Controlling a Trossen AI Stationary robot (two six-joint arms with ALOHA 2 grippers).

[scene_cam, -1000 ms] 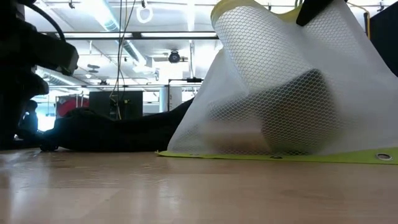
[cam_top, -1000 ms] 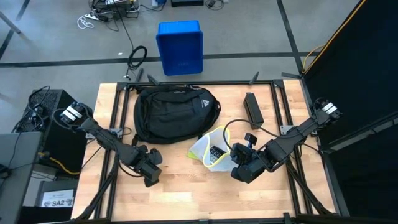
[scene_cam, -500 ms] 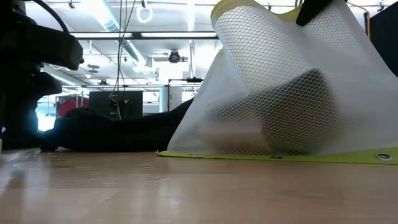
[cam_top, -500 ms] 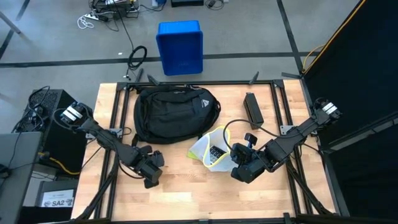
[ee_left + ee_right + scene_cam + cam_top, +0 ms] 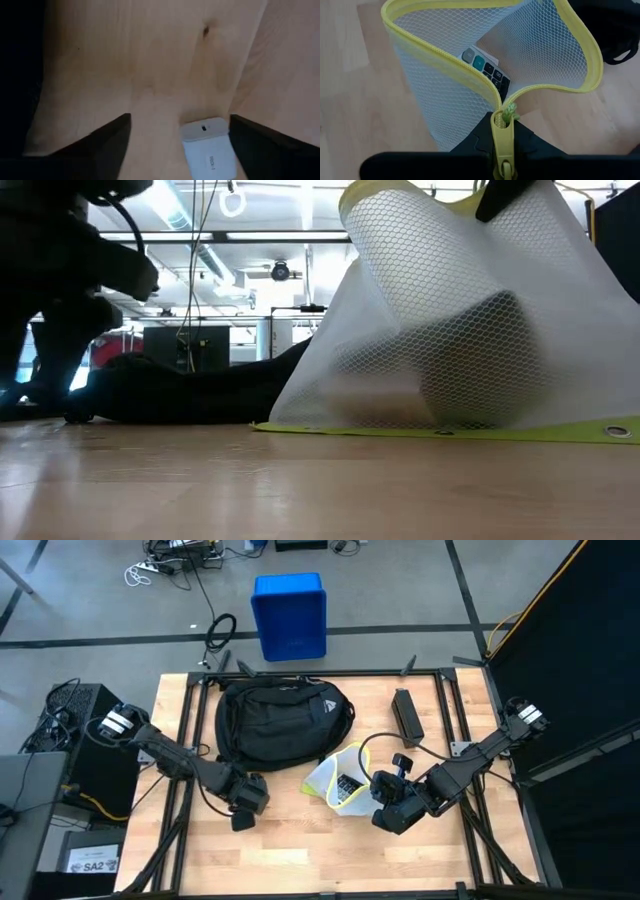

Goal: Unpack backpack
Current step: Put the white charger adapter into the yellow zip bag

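Note:
The black backpack (image 5: pixel 283 723) lies flat at the table's far middle, touched by no gripper. In front of it stands a white mesh pouch (image 5: pixel 338 780) with a yellow zip, its mouth open and a calculator (image 5: pixel 487 70) inside. My right gripper (image 5: pixel 380 800) is shut on the pouch's zip end. My left gripper (image 5: pixel 244 808) points down near the backpack's front left corner, open. A small white device (image 5: pixel 207 147) lies on the wood between its fingers, close to one of them; I cannot tell if they touch. My right gripper pinches the pouch's yellow zip band (image 5: pixel 500 122) between its two fingers, at the closed end of the open mouth. The fingers come slanting down from the table's right. The pouch stands up with its mouth spread wide, and its yellow bottom edge (image 5: pixel 440 430) rests on the table.
A long black object (image 5: pixel 407 715) lies at the table's far right. A blue bin (image 5: pixel 290 615) stands on the floor beyond the far edge. Bare wood runs along the near edge.
My left gripper has shifted a little toward the table's right, nearer the backpack, and has turned about its wrist. The right gripper and the pouch have kept still.

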